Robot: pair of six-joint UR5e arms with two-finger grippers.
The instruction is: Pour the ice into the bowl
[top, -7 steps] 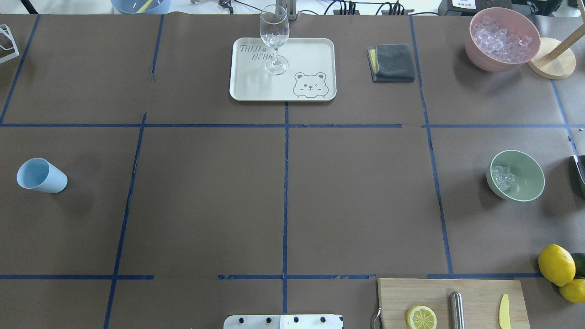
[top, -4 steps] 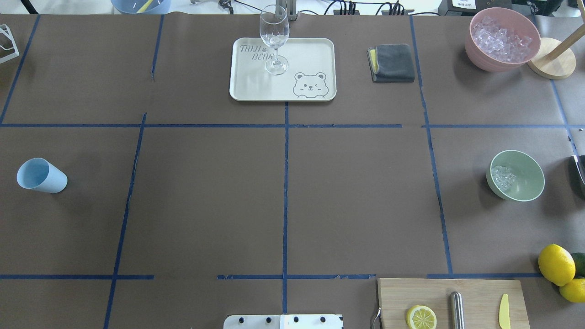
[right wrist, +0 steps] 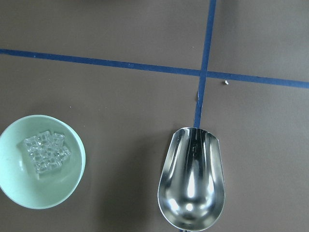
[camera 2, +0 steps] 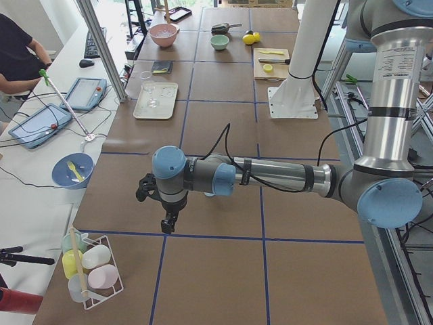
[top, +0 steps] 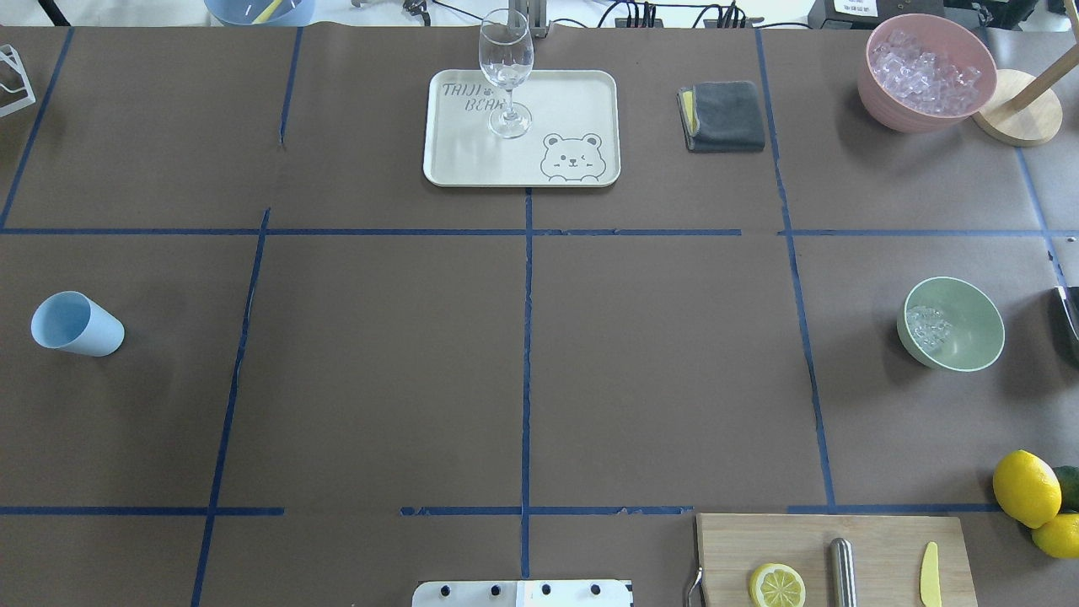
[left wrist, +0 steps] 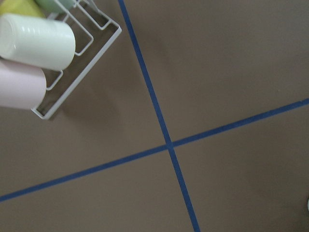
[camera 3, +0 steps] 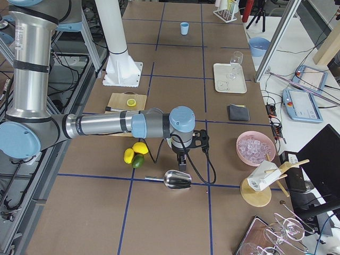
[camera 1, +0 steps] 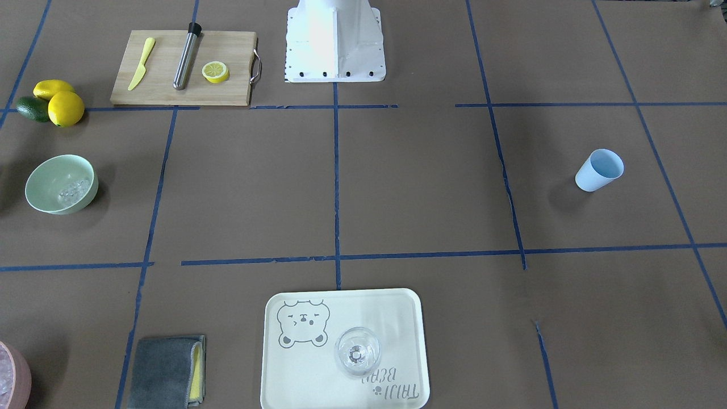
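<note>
Inside the mint-green bowl (top: 971, 335) lie the ice cubes (top: 927, 325), a metal scoop (right wrist: 191, 183) just beside it; left gripper (camera 2: 168, 222) and right gripper (camera 3: 181, 162): spread or pressed together, cannot tell.

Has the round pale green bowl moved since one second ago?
No. The round pale mint-green bowl keeps the same spot right of the vertical blue tape line, clear ice cubes inside.
</note>
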